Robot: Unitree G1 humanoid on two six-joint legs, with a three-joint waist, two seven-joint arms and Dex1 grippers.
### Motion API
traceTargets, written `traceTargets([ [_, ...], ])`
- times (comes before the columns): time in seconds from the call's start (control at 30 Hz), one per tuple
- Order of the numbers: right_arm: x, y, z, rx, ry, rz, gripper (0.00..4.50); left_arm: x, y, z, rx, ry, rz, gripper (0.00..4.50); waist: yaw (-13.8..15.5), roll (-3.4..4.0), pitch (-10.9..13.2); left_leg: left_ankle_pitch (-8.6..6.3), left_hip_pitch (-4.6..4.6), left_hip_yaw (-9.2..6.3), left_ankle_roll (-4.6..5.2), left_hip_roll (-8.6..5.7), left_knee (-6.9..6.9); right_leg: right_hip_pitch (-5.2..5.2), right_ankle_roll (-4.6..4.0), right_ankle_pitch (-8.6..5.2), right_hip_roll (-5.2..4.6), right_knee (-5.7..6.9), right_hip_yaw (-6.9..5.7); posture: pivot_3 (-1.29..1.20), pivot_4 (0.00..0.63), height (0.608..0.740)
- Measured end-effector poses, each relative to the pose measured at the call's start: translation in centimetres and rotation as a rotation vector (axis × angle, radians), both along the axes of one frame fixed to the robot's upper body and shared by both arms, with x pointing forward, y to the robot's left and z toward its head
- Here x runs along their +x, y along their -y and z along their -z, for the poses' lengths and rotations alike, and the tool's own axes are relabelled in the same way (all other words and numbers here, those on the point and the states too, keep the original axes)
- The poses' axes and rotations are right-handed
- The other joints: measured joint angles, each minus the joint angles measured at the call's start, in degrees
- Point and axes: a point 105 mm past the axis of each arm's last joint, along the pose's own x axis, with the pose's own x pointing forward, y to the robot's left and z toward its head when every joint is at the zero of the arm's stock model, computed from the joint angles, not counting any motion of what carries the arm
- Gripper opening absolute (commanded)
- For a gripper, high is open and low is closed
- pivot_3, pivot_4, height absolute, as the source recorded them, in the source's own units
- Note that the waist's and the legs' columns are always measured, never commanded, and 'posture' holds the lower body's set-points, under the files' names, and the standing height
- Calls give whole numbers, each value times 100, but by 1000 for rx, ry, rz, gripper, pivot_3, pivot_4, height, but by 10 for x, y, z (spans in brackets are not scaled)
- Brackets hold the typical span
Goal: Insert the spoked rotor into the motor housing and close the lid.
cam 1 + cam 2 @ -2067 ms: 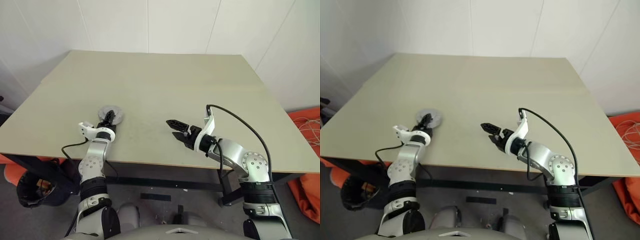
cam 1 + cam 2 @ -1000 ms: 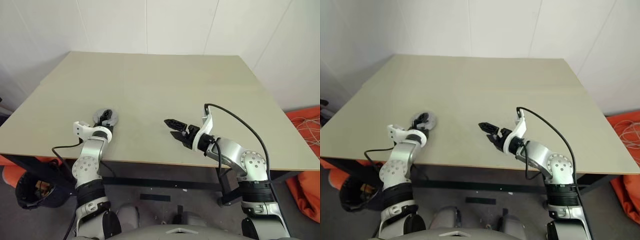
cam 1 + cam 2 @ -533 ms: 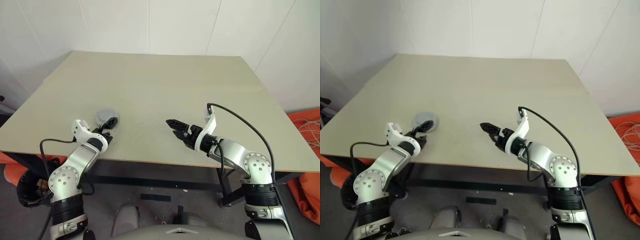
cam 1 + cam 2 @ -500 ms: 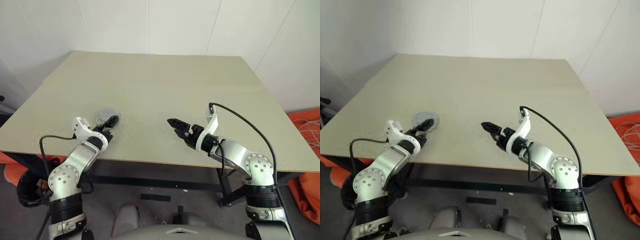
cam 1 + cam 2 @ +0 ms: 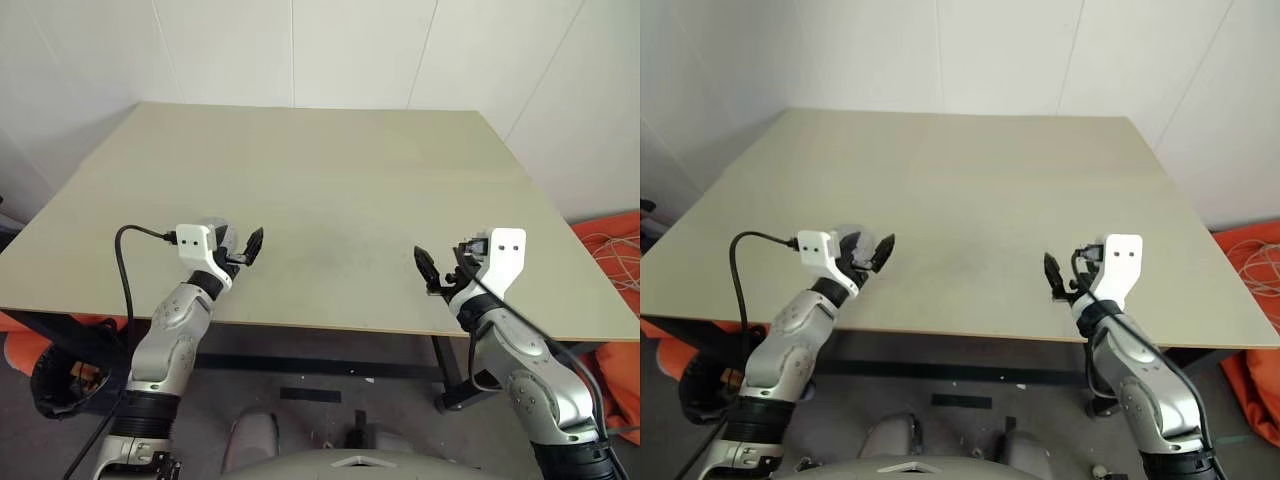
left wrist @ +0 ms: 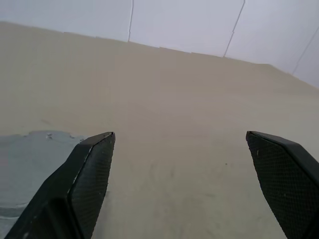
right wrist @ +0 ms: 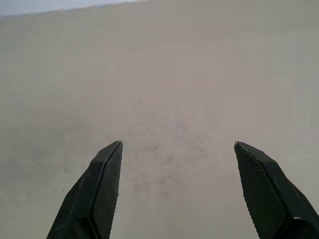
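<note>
Beige table top [image 5: 330, 170], bare apart from one part near its front left edge: a grey round disc [image 6: 27, 157], flat on the surface, partly hidden behind the left gripper [image 5: 247, 248]. Whether that disc is the motor housing, lidded or not, can't be told; no copper or spokes visible. Left gripper's two black fingers [image 6: 87, 174] stand wide apart, nothing between them, disc just beside one finger. Right gripper [image 7: 177, 189] over the front right of the table, well apart from the disc, fingers also spread wide, holding nothing.
</note>
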Motion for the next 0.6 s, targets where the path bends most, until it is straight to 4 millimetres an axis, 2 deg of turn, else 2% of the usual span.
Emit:
traceTargets([
  [0.17,-12,-4,8,-113,83,59,4052,-3,8,-5,104,143,28,4464,-12,3,-2,-6,11,-2,10,2,-2,2,-26,-12,-1,1,13,0,0,740],
  [0.27,-18,-7,16,-100,82,84,4052,-4,9,-3,124,183,19,4464,-28,4,-2,-15,16,-2,26,3,-3,-2,-30,-10,0,2,27,0,0,740],
  [0.6,-19,-10,17,-110,89,53,4052,-6,-2,0,142,185,-81,4464,-171,7,-1,-28,67,15,49,3,-8,13,-40,-6,2,9,75,0,0,740],
])
